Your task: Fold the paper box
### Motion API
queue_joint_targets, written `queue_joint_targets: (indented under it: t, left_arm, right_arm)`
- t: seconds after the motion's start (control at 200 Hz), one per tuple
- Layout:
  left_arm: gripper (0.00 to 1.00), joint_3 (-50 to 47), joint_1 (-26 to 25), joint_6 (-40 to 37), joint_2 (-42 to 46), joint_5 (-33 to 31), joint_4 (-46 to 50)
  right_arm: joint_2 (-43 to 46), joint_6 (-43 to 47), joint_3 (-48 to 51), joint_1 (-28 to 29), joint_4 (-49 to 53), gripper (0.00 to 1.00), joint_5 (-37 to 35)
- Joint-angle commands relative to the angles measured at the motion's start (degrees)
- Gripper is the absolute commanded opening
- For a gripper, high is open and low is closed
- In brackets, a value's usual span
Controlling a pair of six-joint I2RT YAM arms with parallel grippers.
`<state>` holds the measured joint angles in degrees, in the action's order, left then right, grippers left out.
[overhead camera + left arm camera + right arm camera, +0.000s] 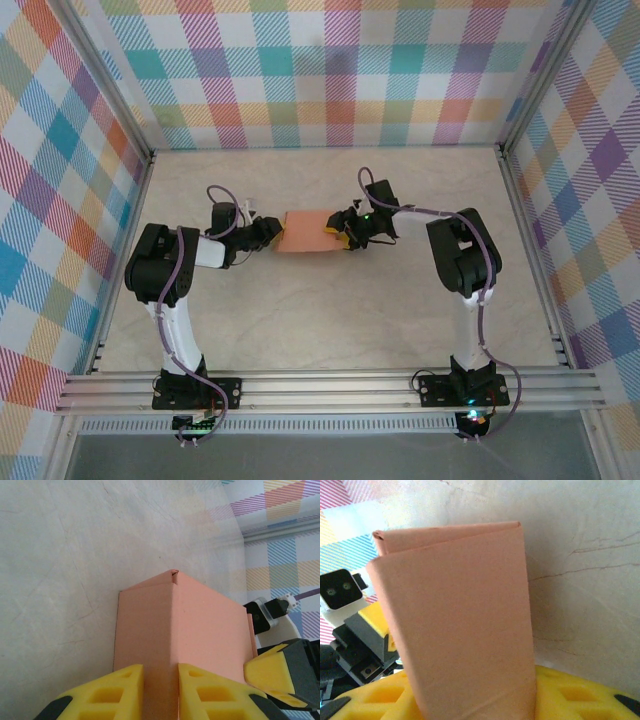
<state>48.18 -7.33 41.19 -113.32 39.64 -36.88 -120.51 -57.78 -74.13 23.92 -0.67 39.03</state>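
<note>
The paper box (pixel 310 232) is a salmon-orange folded card shape in the middle of the table, stretched between both arms. My left gripper (pixel 277 232) is at its left end. In the left wrist view the yellow fingers (pixel 125 690) are slightly apart in front of a folded ridge of the paper box (pixel 200 625), so my left gripper (pixel 160 672) is not shut on it. My right gripper (pixel 340 232) is at the right end. Seen from the right wrist, the paper box (pixel 460 615) stands upright and fills the gap of my right gripper (pixel 472 680), touching both yellow fingers.
The beige table (pixel 330 320) is bounded by plaid walls (pixel 330 70) on three sides. An aluminium rail (pixel 330 390) runs along the near edge by the arm bases. Bare table lies in front of and behind the box.
</note>
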Motion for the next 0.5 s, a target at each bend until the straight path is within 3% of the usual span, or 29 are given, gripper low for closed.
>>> queue_joint_targets:
  t: [0.0, 0.095, 0.205, 0.495]
  left_arm:
    - [0.23, -2.79, 0.38, -0.19, -4.72, -5.16, 11.59]
    - [0.31, -3.05, 0.37, -0.23, -4.14, -4.83, 10.76]
    - [0.48, -4.51, 0.3, -0.25, -0.74, -5.02, 7.64]
    - [0.79, -5.9, -0.03, -9.32, 14.23, -11.37, 9.7]
  right_arm:
    - [2.05, -2.68, 1.94, -0.09, -6.2, 0.45, 3.17]
    - [3.24, -3.36, 3.43, -0.41, -9.04, 0.43, 4.31]
    - [4.43, -3.92, 4.65, -0.95, -10.47, 0.38, 4.39]
    - [6.15, -3.31, 5.1, -2.03, -9.99, 0.42, 5.92]
